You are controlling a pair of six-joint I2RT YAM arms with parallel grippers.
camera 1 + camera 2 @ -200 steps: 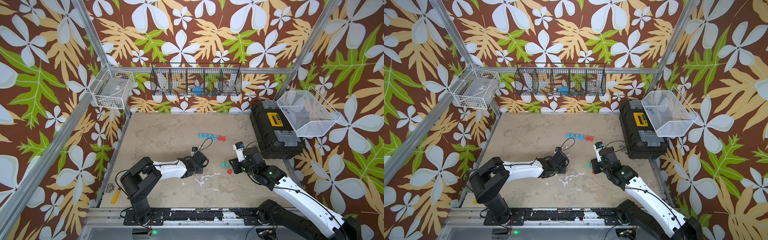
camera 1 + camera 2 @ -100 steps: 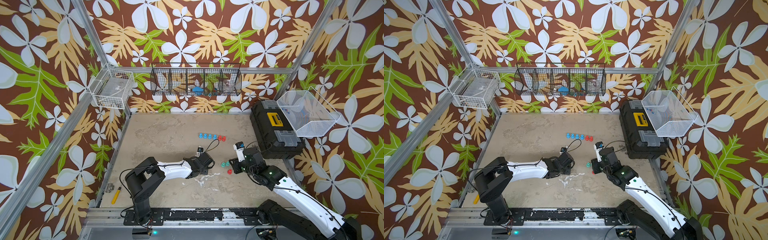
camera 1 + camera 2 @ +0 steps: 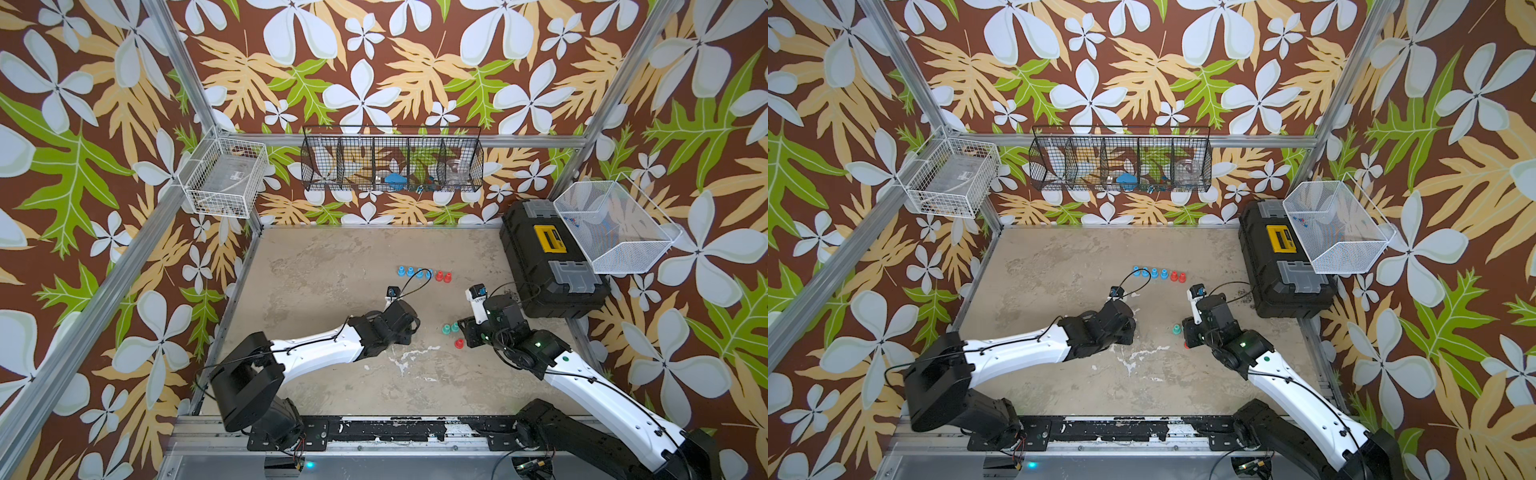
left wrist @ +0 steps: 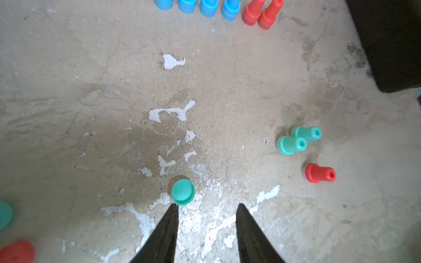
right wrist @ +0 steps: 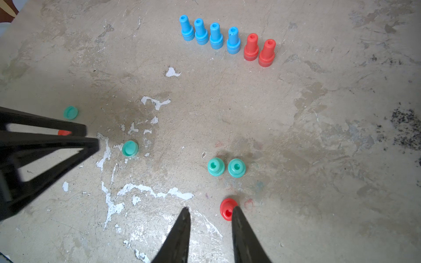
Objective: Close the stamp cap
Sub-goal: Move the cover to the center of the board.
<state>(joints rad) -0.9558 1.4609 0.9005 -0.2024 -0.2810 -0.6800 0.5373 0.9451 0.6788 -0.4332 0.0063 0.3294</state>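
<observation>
A loose green cap (image 4: 183, 192) lies flat on the table, just past one fingertip of my left gripper (image 4: 207, 205), which is open and holds nothing. The right wrist view shows the same cap (image 5: 129, 148) ahead of the left gripper's fingers (image 5: 91, 139). Two green stamps (image 5: 216, 167) (image 5: 236, 167) stand upright side by side, uncapped. A red stamp (image 5: 227, 211) stands in view between the fingers of my right gripper (image 5: 210, 209), which is open and empty. In a top view the grippers (image 3: 409, 328) (image 3: 465, 332) flank the green stamps (image 3: 451, 329).
A row of blue and red stamps (image 3: 419, 273) stands further back. A second green cap (image 5: 70, 112) and a red cap (image 5: 63, 132) lie beyond the left gripper. A black toolbox (image 3: 548, 266) and a white mesh basket (image 3: 615, 228) are at the right.
My left arm has lifted its gripper near the middle of the table. The right arm has stayed where it was.
</observation>
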